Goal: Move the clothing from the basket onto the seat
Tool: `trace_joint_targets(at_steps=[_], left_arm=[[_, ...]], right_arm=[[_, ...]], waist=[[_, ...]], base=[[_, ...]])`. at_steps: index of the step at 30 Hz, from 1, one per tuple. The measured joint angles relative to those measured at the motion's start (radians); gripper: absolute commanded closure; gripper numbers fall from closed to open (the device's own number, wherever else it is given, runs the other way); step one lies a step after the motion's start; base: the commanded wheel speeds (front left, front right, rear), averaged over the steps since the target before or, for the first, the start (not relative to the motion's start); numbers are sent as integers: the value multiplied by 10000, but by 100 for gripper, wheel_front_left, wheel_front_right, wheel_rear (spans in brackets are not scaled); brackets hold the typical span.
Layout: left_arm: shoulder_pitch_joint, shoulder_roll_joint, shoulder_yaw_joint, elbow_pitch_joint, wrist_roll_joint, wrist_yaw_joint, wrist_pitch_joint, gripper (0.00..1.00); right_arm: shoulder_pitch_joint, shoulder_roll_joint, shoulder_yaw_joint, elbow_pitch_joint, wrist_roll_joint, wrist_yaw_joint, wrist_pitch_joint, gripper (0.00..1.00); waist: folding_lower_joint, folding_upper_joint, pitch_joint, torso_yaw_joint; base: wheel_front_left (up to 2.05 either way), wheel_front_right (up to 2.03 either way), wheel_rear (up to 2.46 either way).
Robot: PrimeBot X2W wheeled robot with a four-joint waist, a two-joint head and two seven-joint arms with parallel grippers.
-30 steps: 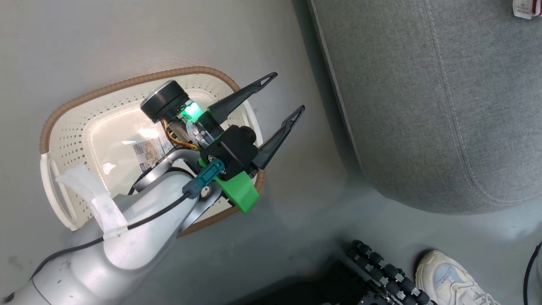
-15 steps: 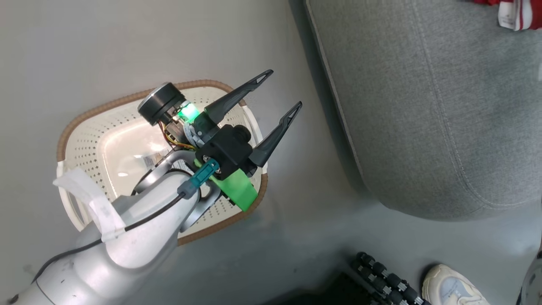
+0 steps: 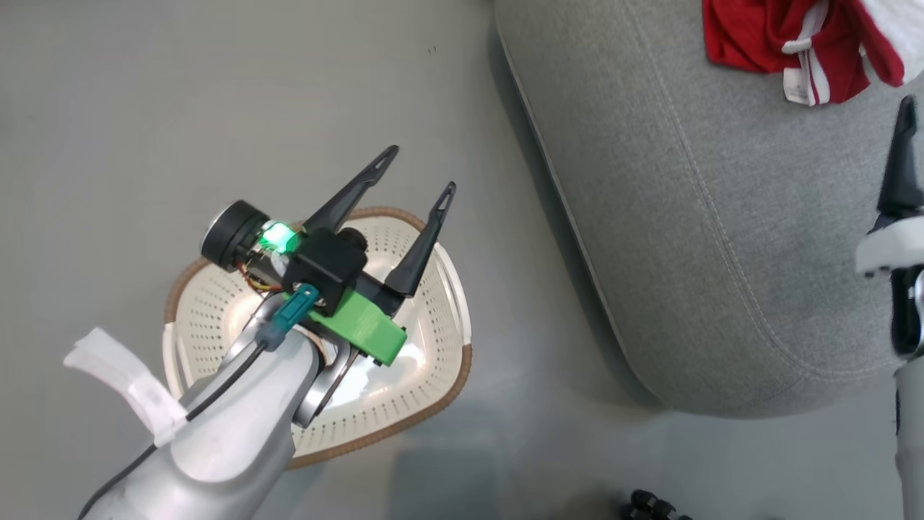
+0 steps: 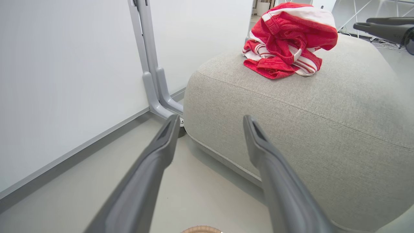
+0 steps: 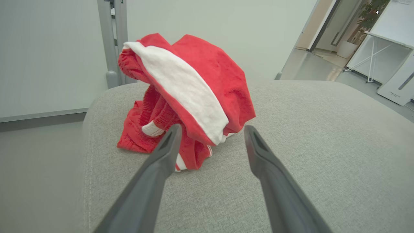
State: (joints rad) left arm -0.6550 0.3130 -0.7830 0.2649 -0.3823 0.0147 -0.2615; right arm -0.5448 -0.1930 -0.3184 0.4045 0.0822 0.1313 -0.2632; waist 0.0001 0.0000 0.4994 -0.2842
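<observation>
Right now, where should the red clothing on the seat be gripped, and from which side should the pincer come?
Grip the raised fold at the top of the clothing, where the white band arches clear of the seat. Probably come from above with the open right pincer, jaws across that fold; the lower edges lie flat.

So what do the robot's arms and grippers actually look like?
The left arm is a smooth silver-grey shell with a black cable ending in a teal plug, and a strip of white tape. Its wrist carries a bright green plastic bracket and a green light. The left gripper and right gripper each have two long, tapering dark grey fingers.
</observation>
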Motion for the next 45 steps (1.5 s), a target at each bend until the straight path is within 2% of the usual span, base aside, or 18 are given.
trace_joint_targets(at_steps=[6, 12, 14, 24, 35, 45], left_arm=[[969, -127, 1116, -259, -15, 171, -13, 0], [1825, -420, 2479, -468, 84, 217, -25, 0], [2174, -556, 3206, -489, 184, 151, -27, 0], [3309, -1026, 5271, -454, 767, -192, -27, 0], [4456, -1455, 6619, -462, 1446, -495, -27, 0], [5395, -1785, 7246, -740, 1925, -777, -27, 0]], right_arm=[[936, 192, 761, -784, 221, 0, -2, 0], [1547, 523, 1467, -1446, 357, 0, 0, 0], [1700, 616, 1801, -1653, 474, 0, 0, 0], [2080, 880, 2564, -1996, 414, 0, 0, 0], [2920, 1156, 3085, -2462, 205, 0, 0, 0], [4112, 1344, 3035, -3030, -2, 0, 0, 0]], waist=[[-1, 0, -890, 284], [-1, 0, -1569, 906], [-1, 0, -1823, 1313], [-1, 0, -2751, 2345], [-1, 0, -3817, 2949], [-1, 0, -4364, 3062]], base=[[0, 0, 0], [0, 0, 0], [0, 0, 0], [0, 0, 0], [0, 0, 0], [0, 0, 0]])
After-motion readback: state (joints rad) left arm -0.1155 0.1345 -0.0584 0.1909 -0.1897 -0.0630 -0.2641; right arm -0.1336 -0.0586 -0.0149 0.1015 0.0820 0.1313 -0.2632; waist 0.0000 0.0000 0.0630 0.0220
